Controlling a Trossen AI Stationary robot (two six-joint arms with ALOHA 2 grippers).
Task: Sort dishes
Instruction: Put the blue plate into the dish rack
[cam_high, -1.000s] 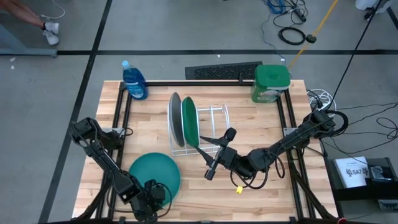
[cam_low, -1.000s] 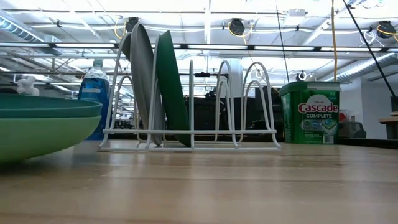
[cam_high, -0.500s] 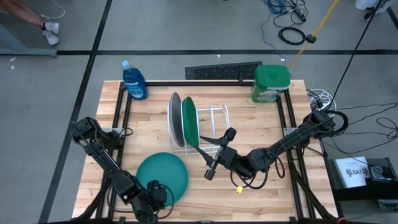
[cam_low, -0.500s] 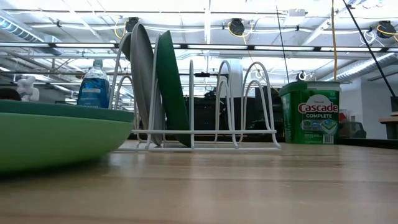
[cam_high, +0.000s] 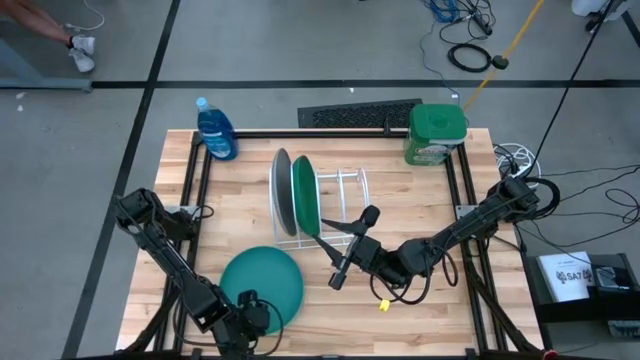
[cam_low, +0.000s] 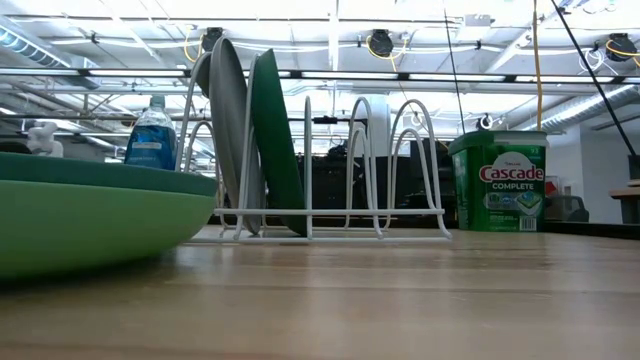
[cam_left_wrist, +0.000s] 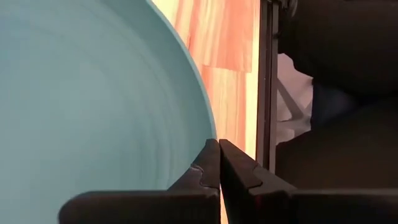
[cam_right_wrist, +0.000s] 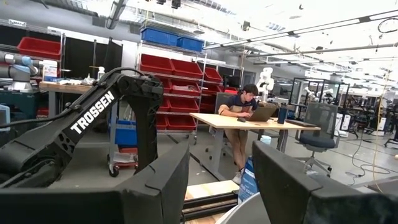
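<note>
**Left gripper pinched shut at the rim of the stacked plates; two plates stand in the rack**

Seen from above, a wooden slatted table (cam_high: 400, 185) holds everything. At its near left corner, the left gripper (cam_high: 262, 318) sits at the edge of a round flat teal plate (cam_high: 262, 283). In the left wrist view, its two dark fingers (cam_left_wrist: 208, 171) are pressed fully together right at the teal plate's rim, with no gap between them; whether the rim is caught between them cannot be told. From table height, the teal plate rests on top of a round light green plate (cam_low: 90, 225), the two stacked and lying flat.

A blue bottle of dish soap (cam_high: 216, 129) stands at the far left corner. Near the middle, a white wire rack (cam_high: 335, 205) holds a round grey plate (cam_high: 281, 190) and, just beside it on the right, a round dark green plate (cam_high: 305, 194), both upright on edge in neighbouring slots.

Above the near side of the rack, the right gripper (cam_high: 345, 255) hovers with its fingers spread apart and holds nothing. A green tub of dishwasher detergent (cam_high: 436, 133) stands at the far right corner.
</note>
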